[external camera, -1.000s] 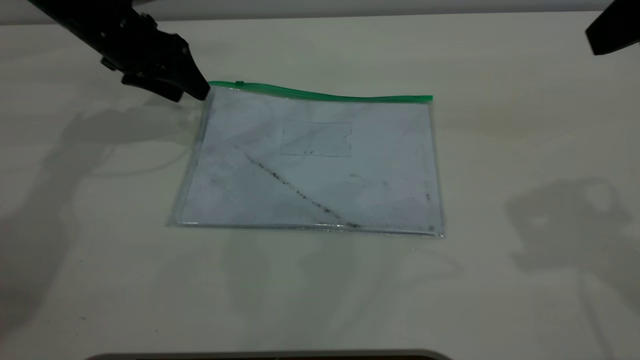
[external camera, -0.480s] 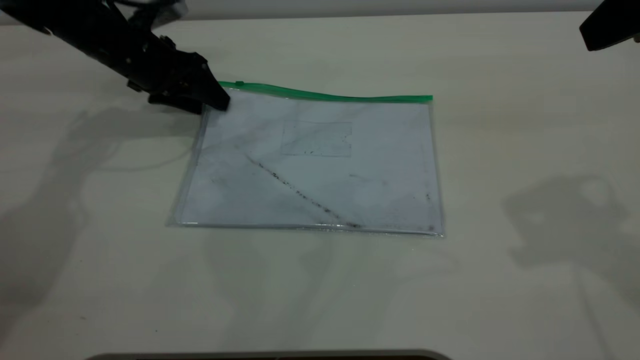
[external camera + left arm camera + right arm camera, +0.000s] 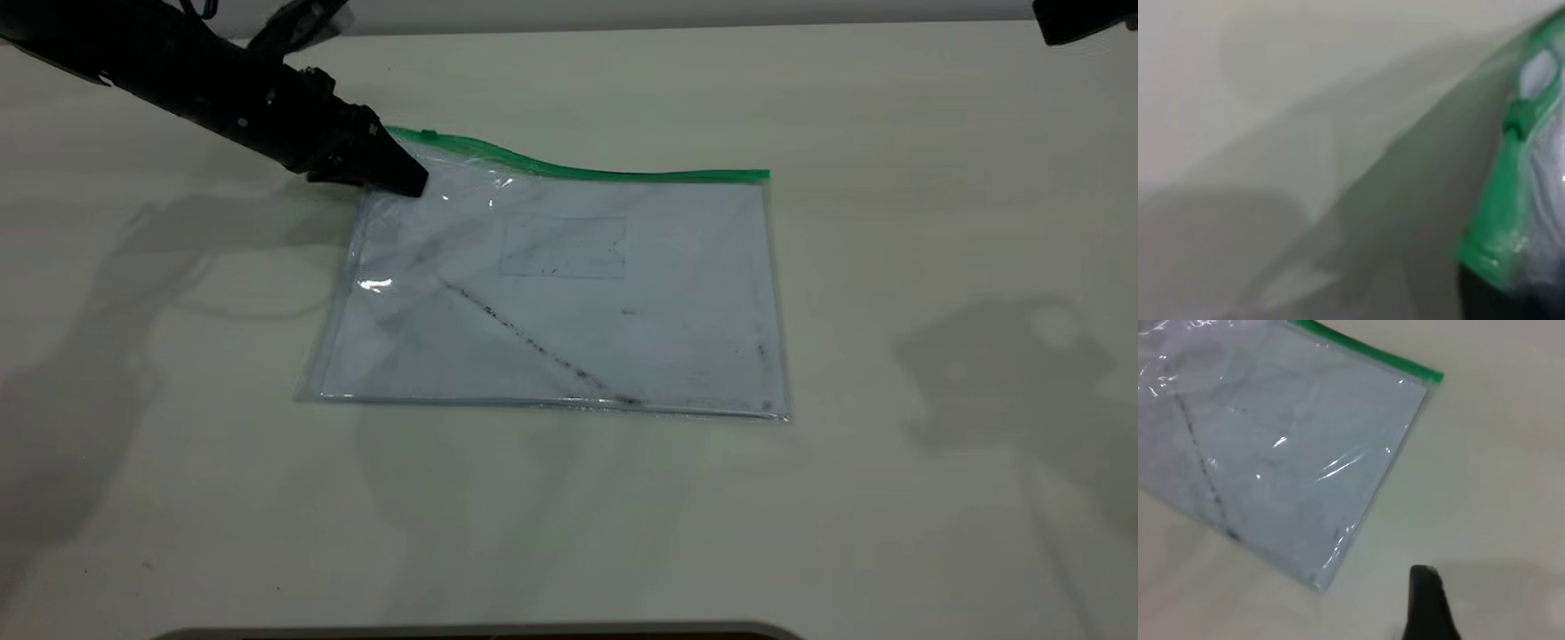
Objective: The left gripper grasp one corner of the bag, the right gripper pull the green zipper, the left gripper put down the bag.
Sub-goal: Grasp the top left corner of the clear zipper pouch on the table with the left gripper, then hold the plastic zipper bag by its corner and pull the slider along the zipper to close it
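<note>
The bag [image 3: 569, 302] lies flat on the white table, a clear pouch with white paper inside, a dark diagonal streak and a small card pocket. The green zipper [image 3: 622, 173] runs along its far edge, with the slider tab [image 3: 428, 135] near the left end. My left gripper [image 3: 404, 182] is shut on the far-left corner of the bag [image 3: 396, 133], which is raised off the table with the plastic creased. The left wrist view shows the green strip end [image 3: 1501, 220] and slider [image 3: 1519, 119] close up. My right gripper [image 3: 1080, 18] hovers at the far right, away from the bag [image 3: 1285, 440]; one finger [image 3: 1428, 607] shows.
The white table [image 3: 889, 498] surrounds the bag on all sides. A grey rounded edge [image 3: 480, 633] sits at the near border. The arms' shadows fall on the table at left and right.
My left gripper moved right onto the far-left corner and closed on it; the zipper's left end rose and the plastic creased. The right gripper drifted slightly up and away.
</note>
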Motion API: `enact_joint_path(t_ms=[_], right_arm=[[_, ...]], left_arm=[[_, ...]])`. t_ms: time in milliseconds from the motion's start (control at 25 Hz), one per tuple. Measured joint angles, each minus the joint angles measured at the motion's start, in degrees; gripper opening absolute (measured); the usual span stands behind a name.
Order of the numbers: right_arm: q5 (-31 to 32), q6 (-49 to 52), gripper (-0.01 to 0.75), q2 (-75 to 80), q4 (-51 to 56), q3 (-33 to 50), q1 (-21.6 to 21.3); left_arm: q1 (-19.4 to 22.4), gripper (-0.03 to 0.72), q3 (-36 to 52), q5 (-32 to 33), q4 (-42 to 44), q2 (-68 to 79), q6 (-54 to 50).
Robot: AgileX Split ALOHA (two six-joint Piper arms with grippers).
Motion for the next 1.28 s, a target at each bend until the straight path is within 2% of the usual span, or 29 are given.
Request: enact_joint_path(t_ms=[40,80,280,440,640,880,1080,1280], right_arm=[[-0.1,-0.2,0.526,0.4,0.0,-0.3,0.0],[-0.3,-0.6,0.513,1.1,0.1,-0.5,0.0],[-0.2,-4.6,0.491,7.3,0.2,-4.5,0.2],[-0.3,-9.4,0.489,13.7,1.3,-10.3,2.4],[-0.3,-16.9,0.489,21.3,5.2,-18.6,7.8],[-0.2,-25.5,0.488,29.4,9.9,-27.9,14.5],[-0.2,-30.9,0.488,34.3,13.9,-32.9,18.4],[-0.2,-36.1,0.488,36.2,19.3,-34.9,19.9]], left_arm=[[0.0,0.086,-0.4,1.0,-0.7,0.0,2.8],[0.0,0.06,-1.3,2.7,-0.9,0.0,5.5],[0.0,0.054,-8.8,15.9,0.8,0.0,16.3],[-0.1,0.054,-17.5,24.2,4.6,0.0,17.9],[-0.2,0.054,-25.8,25.5,14.4,0.0,17.9],[-2.8,0.054,-27.2,25.7,23.3,0.0,18.3],[-6.2,0.054,-27.3,25.9,25.1,0.1,22.0],[-7.7,0.054,-27.3,25.9,24.1,0.2,26.5]])
